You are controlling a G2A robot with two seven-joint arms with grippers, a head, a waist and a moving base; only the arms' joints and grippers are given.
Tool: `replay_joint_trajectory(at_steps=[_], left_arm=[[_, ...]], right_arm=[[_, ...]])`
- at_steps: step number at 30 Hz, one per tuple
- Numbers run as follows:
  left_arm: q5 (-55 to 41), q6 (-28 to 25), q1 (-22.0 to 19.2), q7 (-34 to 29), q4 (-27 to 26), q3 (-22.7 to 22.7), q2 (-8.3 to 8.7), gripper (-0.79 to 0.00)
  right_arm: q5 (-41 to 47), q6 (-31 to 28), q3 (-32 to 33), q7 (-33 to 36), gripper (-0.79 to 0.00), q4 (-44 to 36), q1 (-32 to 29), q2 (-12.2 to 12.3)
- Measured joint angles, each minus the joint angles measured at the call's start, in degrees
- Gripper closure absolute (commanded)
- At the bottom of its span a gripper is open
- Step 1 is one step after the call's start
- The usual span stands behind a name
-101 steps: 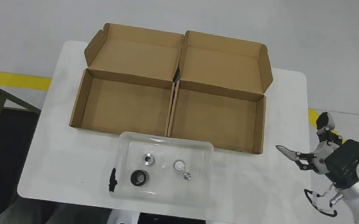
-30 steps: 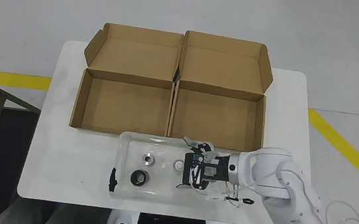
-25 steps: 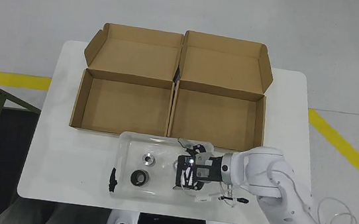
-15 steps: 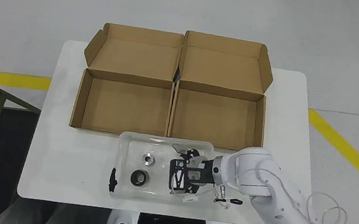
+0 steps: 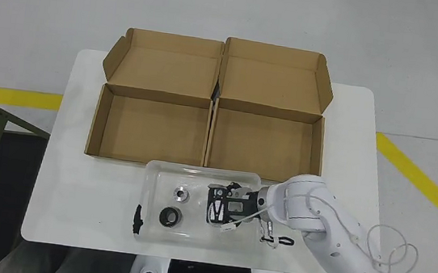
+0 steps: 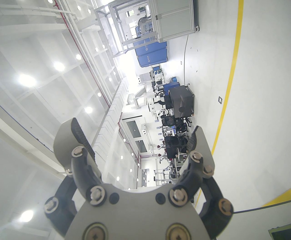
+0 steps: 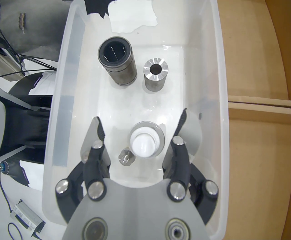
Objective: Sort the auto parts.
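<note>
From above, the right pincer (image 5: 223,204) has swung in from beyond the tabletop (image 5: 349,135) edge. It now hangs above the clear bin (image 5: 149,179), near the silver bushing (image 5: 180,194) and dark bearing (image 5: 168,216).

The left pincer (image 6: 136,134) gapes open, holds nothing, and points away into the hall.

The right wrist view shows the right pincer's jaws spread on either side of the white flanged part (image 7: 145,142) without touching it. A small metal stud (image 7: 124,157) sits just beside the part. The first pick looks imminent, probably bound for one of the cardboard boxes (image 5: 151,129).
</note>
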Motion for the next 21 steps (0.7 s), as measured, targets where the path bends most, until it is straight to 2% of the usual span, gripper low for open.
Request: replay_joint_trajectory(at_steps=[2,4,6,7,21], left_arm=[[0.0,0.0,0.0,0.0,0.0,0.0,0.0,-0.785],[0.0,0.0,0.0,0.0,0.0,0.0,0.0,-0.785],[0.0,0.0,0.0,0.0,0.0,0.0,0.0,-0.785],[0.0,0.0,0.0,0.0,0.0,0.0,0.0,-0.785],[0.0,0.0,0.0,0.0,0.0,0.0,0.0,-0.785]], right_arm=[[-0.1,0.3,-0.1,0.1,-0.357,0.4,0.3,0.1],[-0.3,0.7,0.0,0.4,-0.286,0.5,0.4,0.2],[0.0,0.9,0.1,0.4,-0.043,0.7,0.4,0.3],[0.3,0.9,0.3,0.3,0.0,0.7,0.4,0.4],[5.4,0.9,2.3,-4.6,0.0,-3.8,2.4,0.9]])
